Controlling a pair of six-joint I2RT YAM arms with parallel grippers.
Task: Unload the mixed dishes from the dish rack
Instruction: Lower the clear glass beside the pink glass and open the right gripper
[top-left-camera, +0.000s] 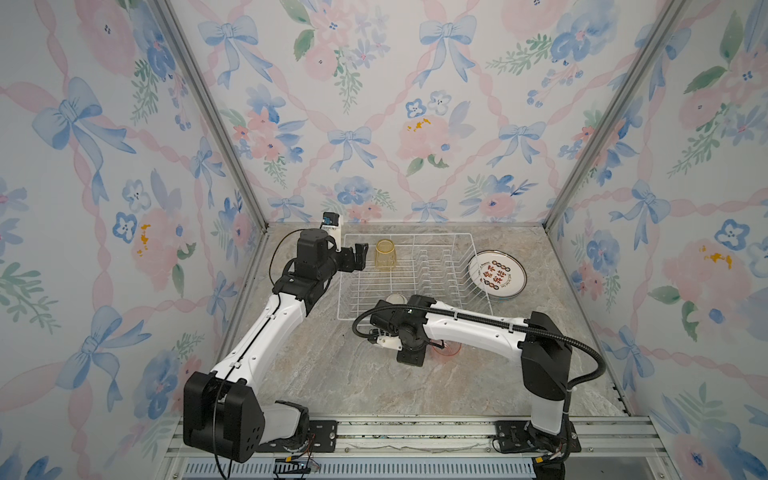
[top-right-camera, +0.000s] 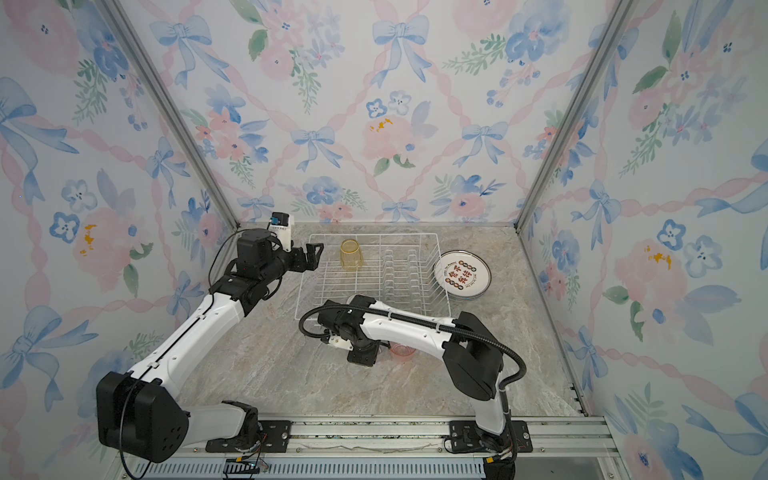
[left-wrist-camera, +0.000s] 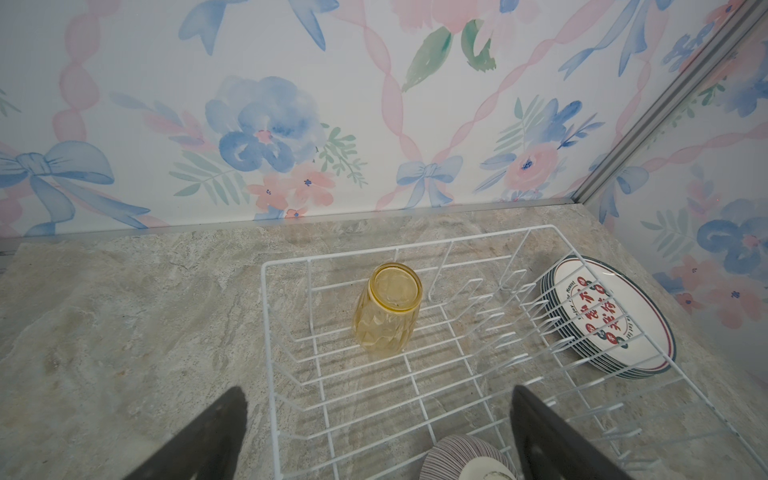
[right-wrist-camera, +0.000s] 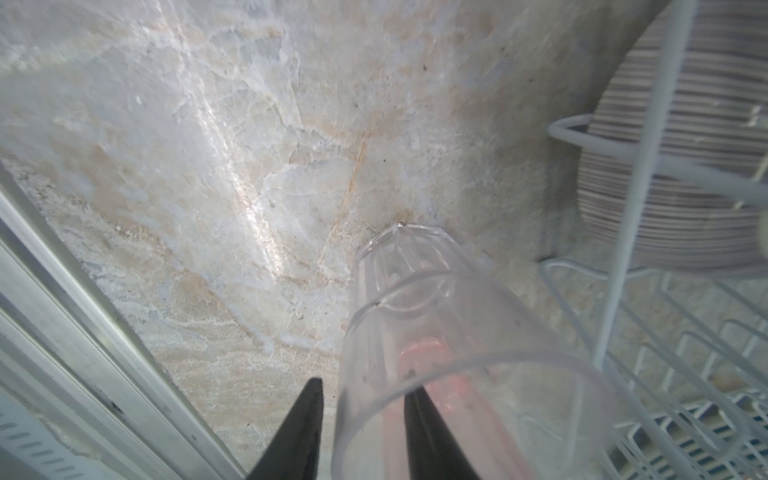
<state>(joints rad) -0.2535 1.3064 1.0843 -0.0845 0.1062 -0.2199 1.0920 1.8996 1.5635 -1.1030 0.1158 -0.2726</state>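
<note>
The left fingers (left-wrist-camera: 378, 392) are spread wide and grasp nothing. They hang over the near-left edge of the dish rack (top-left-camera: 374, 291), pointing across it. Straight ahead of them, well apart and in line with the gap between them, the yellow tumbler (left-wrist-camera: 386, 311) stands upside down on the rack floor in the far corner. Close under them, nearer one finger than the other, sits the purple-striped bowl (left-wrist-camera: 465, 457), upside down with its white foot up, inside the rack. Beyond the empty plate prongs, on the far side of the rack from these fingers, the stack of plates (top-left-camera: 496, 276) lies on the counter (top-left-camera: 332, 374) against the outside of the rack's wall.

The right fingers (right-wrist-camera: 363, 384) point down at the counter in front of the rack. They straddle the wall of the clear tumbler (right-wrist-camera: 436, 332), one finger outside it and one inside, seen through the glass. A gap shows between the outer finger and the glass, so the hold is released. The tumbler's base is on the counter. The pink tumbler (top-left-camera: 448, 352) stands on the counter just beside these fingers, and the bowl shows behind the rack wires near them.
</note>
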